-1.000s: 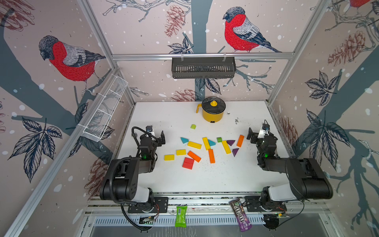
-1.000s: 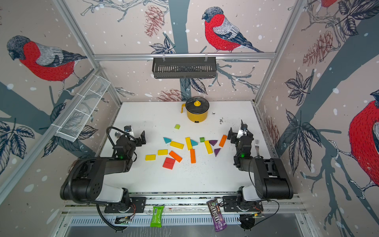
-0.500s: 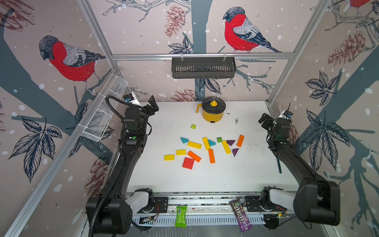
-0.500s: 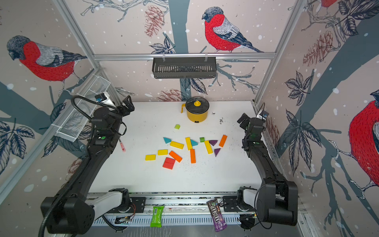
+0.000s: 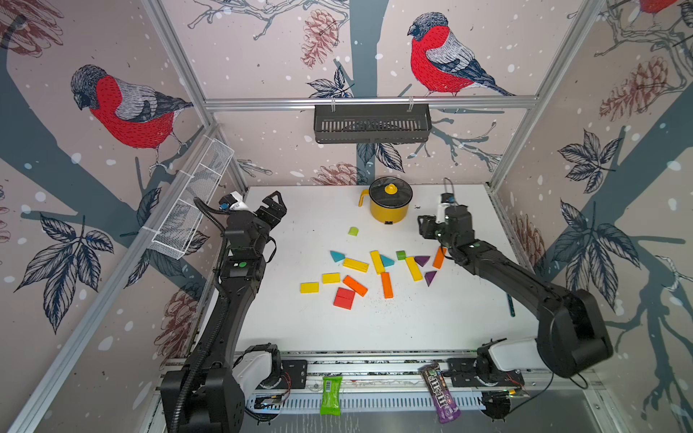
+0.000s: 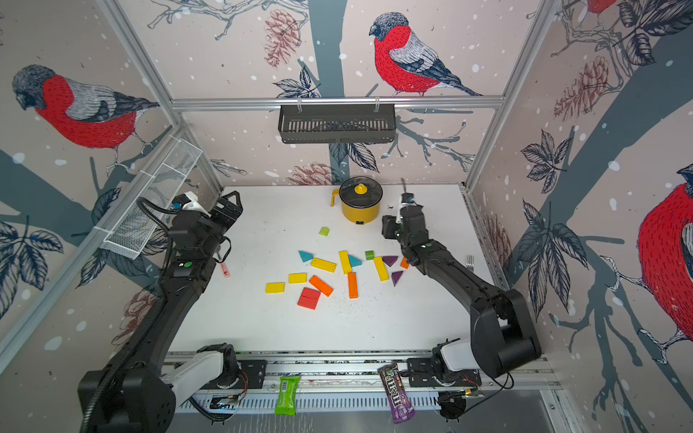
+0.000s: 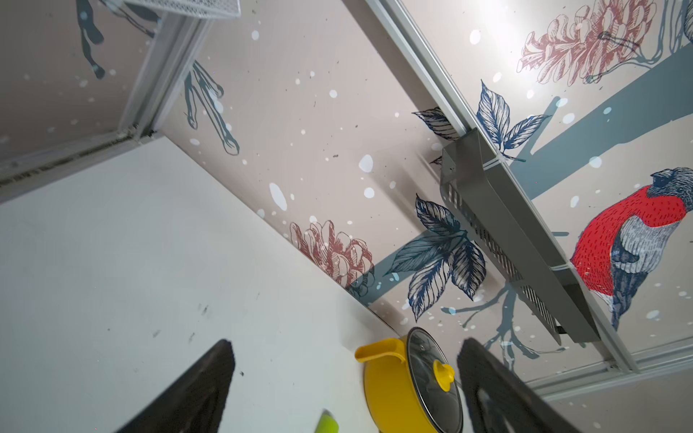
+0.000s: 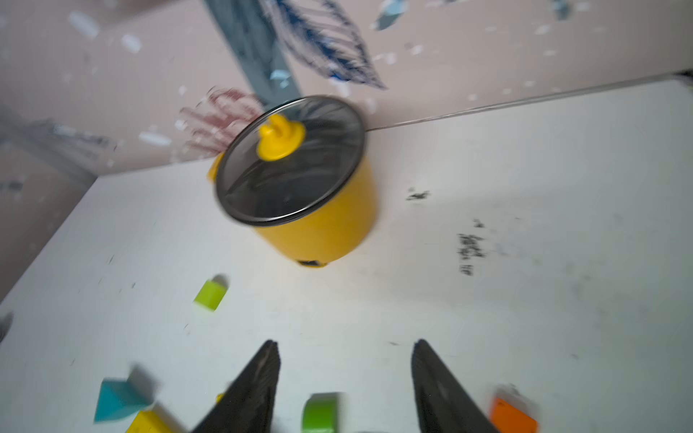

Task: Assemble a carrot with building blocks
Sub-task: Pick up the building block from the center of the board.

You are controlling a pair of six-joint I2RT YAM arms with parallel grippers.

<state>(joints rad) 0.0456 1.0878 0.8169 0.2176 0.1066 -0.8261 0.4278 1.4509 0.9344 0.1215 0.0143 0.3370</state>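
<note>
The left tool (image 5: 276, 205) is held open and empty, far left, clear of the building blocks (image 5: 354, 264). The right tool (image 8: 347, 344) is aimed, open, at a green block (image 8: 320, 412), apparently for grasping.

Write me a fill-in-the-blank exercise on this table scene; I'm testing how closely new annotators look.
The pot has a lid with a ___ knob.
The purple triangles on the table number ___.
Only one block is coloured ___.
The left gripper holds ___.
Missing words: yellow; two; lime green; nothing.
</note>
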